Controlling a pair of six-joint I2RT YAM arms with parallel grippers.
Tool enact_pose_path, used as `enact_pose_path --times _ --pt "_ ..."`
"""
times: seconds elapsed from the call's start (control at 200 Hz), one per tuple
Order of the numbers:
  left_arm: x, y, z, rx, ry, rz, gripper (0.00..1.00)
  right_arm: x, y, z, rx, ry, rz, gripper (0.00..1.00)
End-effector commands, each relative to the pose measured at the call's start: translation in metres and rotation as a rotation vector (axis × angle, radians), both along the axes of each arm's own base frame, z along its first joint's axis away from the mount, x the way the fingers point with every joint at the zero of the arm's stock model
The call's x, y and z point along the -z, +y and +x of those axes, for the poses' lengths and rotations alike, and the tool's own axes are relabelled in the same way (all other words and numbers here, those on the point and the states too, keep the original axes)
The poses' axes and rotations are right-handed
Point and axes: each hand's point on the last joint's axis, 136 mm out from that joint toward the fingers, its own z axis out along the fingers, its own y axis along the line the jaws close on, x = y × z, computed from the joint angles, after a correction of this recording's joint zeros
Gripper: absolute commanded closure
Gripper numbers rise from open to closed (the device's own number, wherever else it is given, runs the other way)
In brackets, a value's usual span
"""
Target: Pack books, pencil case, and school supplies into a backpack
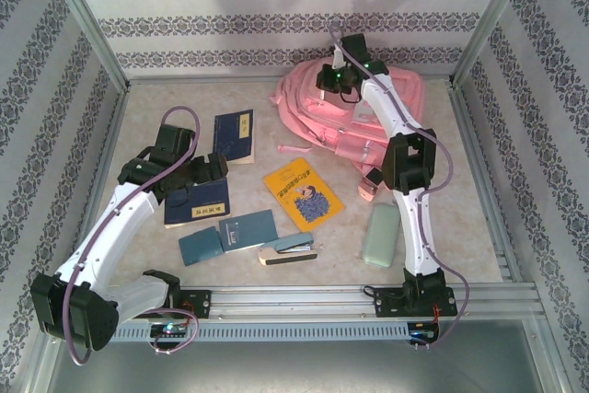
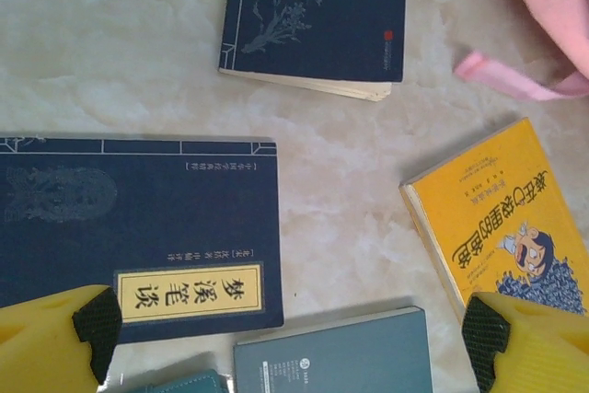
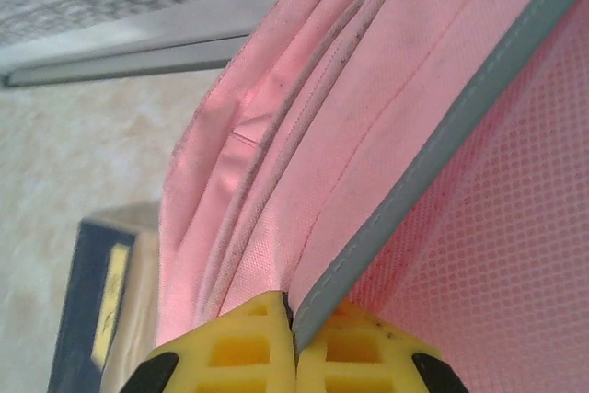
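- Since the bag must be held open before anything can go in, the right claw (image 3: 294, 319) is clenched on the grey piped edge (image 3: 433, 154) of the large pink fabric backpack (image 1: 368, 103). The backpack lies slumped at the far side of the pale marbled worktop (image 1: 138, 117). I'd guess the claw means to lift that lip.
- Left of the backpack, the left claw (image 2: 290, 333) hangs released, jaws wide and grasping nothing, over a flat navy blue book with a yellow title label (image 2: 138, 227). It looks lined up to take that one first.
- A second navy blue book (image 2: 313, 16) lies just left of the backpack, apart from the first.
- In front of the backpack sits the yellow cartoon-cover book (image 1: 304, 193), near a loose pink strap (image 2: 515, 80).
- Further in front of the backpack lie two thin teal books (image 1: 248, 229) side by side, with the small blue-and-beige stapler (image 1: 287, 250) just beside them.
- The pale grey-green oblong pencil case (image 1: 380, 234) also lies in front of the backpack, beside the right arm.
- Up close the backpack is soft and creased, with dark-specked seams and a pink mesh panel (image 3: 515, 255). Every item is out on the worktop, so packing looks barely begun.
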Motion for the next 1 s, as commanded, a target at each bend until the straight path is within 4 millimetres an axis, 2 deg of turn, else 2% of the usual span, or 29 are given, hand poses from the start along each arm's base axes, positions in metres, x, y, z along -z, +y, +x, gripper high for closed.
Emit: enact_pose_path --times 0.0,0.185,0.295,0.355,0.445,0.64,0.72,0.854,0.994 --pt "-0.017 0.010 0.004 -0.055 -0.059 0.006 0.04 -0.150 0.046 -0.045 -0.291 -0.379 0.020 1.00" --pt "-0.060 0.019 -0.002 -0.114 -0.192 -0.023 0.04 -0.183 0.071 -0.090 -0.530 -0.547 -0.003 1.00" --pt "-0.086 0.022 -0.009 -0.126 -0.267 -0.034 0.03 -0.192 0.091 -0.127 -0.724 -0.664 -0.050 1.00" --pt "-0.095 0.023 -0.011 -0.123 -0.285 -0.038 0.03 -0.191 0.098 -0.146 -0.830 -0.723 -0.081 1.00" --pt "-0.103 0.018 -0.014 -0.092 -0.286 -0.049 0.03 -0.172 0.102 -0.166 -0.932 -0.780 -0.175 1.00" --pt "-0.098 0.007 -0.024 -0.015 -0.271 -0.078 0.02 -0.099 0.098 -0.207 -1.120 -0.848 -0.322 1.00" --pt "-0.087 0.003 -0.026 0.005 -0.260 -0.094 0.02 -0.068 0.095 -0.216 -1.166 -0.863 -0.377 1.00" --pt "-0.063 -0.011 -0.025 0.044 -0.203 -0.152 0.04 -0.020 0.090 -0.227 -1.250 -0.789 -0.433 0.97" --pt "-0.041 -0.027 -0.021 0.099 -0.140 -0.205 0.06 0.010 0.084 -0.233 -1.309 -0.738 -0.499 0.85"
